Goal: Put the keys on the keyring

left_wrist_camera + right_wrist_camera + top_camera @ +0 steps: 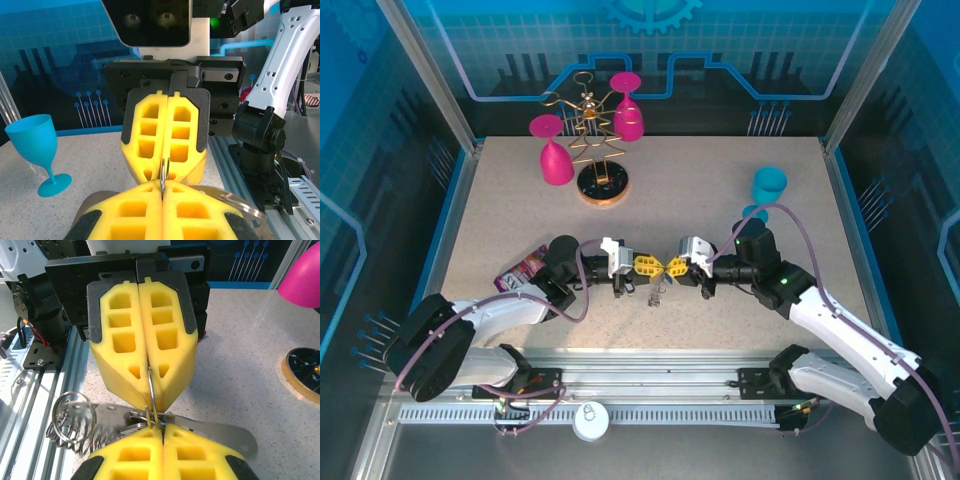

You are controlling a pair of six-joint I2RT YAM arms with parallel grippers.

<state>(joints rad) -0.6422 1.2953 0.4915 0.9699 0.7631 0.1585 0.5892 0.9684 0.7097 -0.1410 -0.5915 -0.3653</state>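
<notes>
Meeting tip to tip over the table [740, 200], my left claw [648, 265] and right claw [672, 267] were pressed shut on the keyring [151, 399], pinching its thin wire where it ran from one to the other; the keys [656, 293] seemed to hang just beneath, equally near both

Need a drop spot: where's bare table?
Free: the table between gold rack and blue glass; also the back-left corner beside the pink glass. Crowded: centre front, where left gripper and right gripper pinch the keyring, packet to their left.
</notes>
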